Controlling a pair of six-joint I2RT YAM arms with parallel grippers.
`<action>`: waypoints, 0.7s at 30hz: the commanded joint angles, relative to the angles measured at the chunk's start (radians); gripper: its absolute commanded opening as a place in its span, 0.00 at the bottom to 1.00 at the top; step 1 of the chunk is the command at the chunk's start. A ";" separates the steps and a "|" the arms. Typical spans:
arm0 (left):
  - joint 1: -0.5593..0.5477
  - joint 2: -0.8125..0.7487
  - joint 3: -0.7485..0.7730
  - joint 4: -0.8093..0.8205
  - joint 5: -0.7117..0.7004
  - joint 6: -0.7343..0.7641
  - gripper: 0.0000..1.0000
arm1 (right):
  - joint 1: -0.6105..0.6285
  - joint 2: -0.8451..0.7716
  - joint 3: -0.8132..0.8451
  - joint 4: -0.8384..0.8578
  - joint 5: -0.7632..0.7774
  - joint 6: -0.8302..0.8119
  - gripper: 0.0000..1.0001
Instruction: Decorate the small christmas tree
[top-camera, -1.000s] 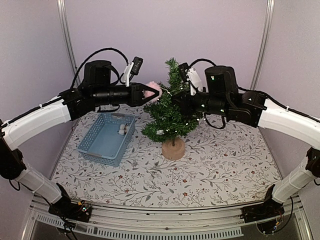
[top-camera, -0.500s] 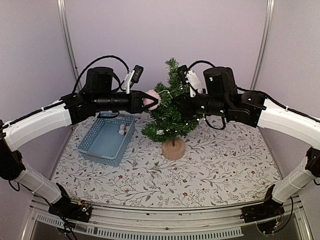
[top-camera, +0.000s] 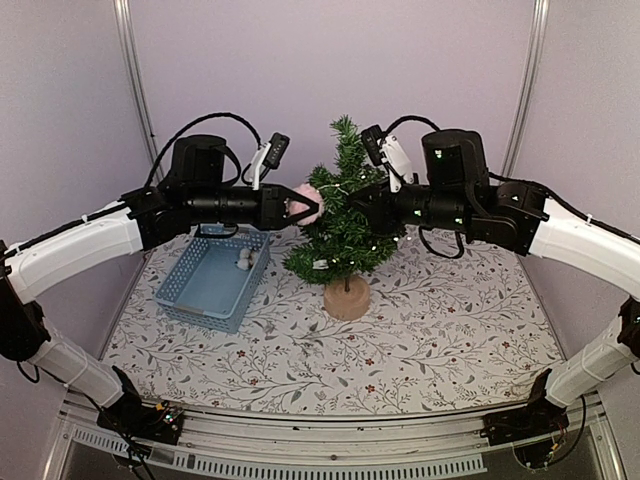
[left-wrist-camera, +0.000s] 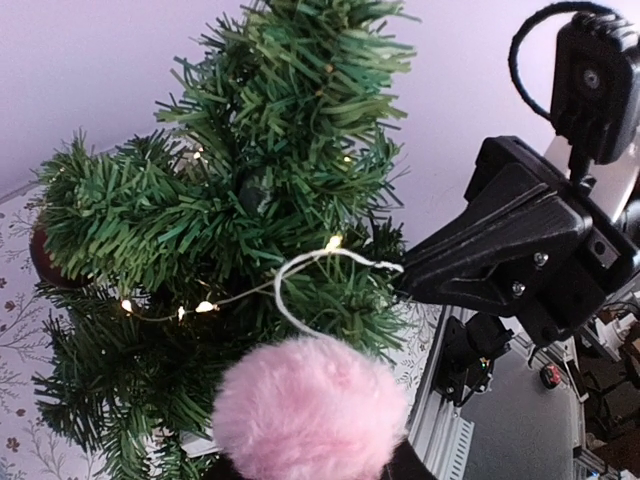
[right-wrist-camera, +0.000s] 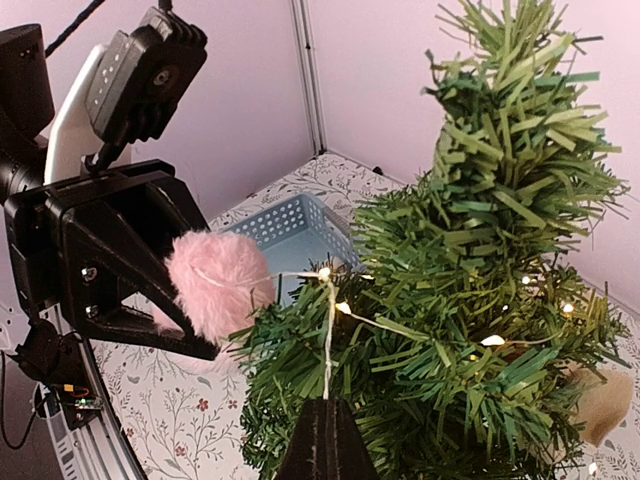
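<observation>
On the middle of the flower-patterned table (top-camera: 440, 330), a little toward the back, I see the small christmas tree (top-camera: 345, 235) standing upright on its round wooden base (top-camera: 347, 299); both arms reach in at its upper branches from opposite sides, well above the cloth.

From the left, the left claw (top-camera: 303, 205) is held narrow around a fluffy pink pom-pom (left-wrist-camera: 310, 410), one finger on its near side and one on its far side; the pom-pom sits against the branches on the tree's left side, about two thirds of the way up. A thin white loop (left-wrist-camera: 285, 300) rises from the top of the pom-pom and curves across the needles to the right claw (left-wrist-camera: 402, 271); that claw is fully closed, its black tips pinching the far end of the loop right at the foliage. In the right wrist view the same thread runs straight up from the closed tips and bends over toward the pom-pom.

A string of small warm lights (left-wrist-camera: 203, 307) is wound through the branches, several of them glowing; a dark red ball (left-wrist-camera: 45, 262) hangs among the needles on a lower branch at the left edge of the left wrist view.

Left of the tree, apart from the base, a blue basket (top-camera: 197, 312) lies on the table below the left arm; a couple of small pale pieces (top-camera: 243, 260) rest inside by its right wall; I cannot tell what they are.
</observation>
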 joint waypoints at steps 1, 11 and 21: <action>-0.007 0.018 -0.006 -0.007 0.036 0.006 0.00 | 0.004 -0.007 0.023 -0.045 -0.057 -0.035 0.00; -0.013 0.026 -0.020 -0.013 0.056 0.022 0.00 | 0.013 -0.018 0.039 -0.089 -0.167 -0.084 0.00; -0.018 0.047 -0.014 -0.013 0.061 0.042 0.00 | 0.029 0.055 0.167 -0.152 -0.186 -0.158 0.00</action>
